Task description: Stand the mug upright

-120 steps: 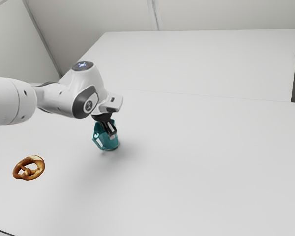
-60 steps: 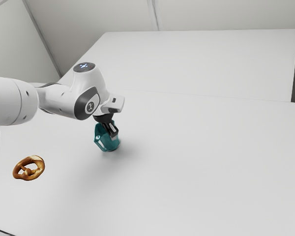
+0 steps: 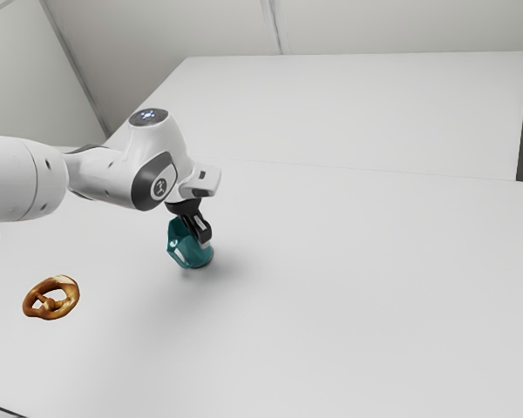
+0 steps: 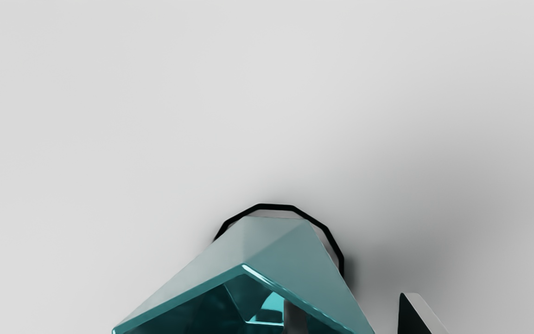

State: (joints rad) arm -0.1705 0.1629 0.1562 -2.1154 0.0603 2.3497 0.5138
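Teal, glossy, faceted mug (image 3: 185, 253) with a wide angular mouth and black-edged base (image 4: 335, 241), sitting left of centre in the exterior view on the white counter (image 3: 357, 287). Looks base-down, mouth up, though I can't rule out a slight lean. Gripper's (image 3: 203, 235) spread, one finger inside the mouth, one outside, clear of the wall. Guessing it's light, stiff, kinda slippery, maybe breakable; I'd grip a flat bit of wall, gently.
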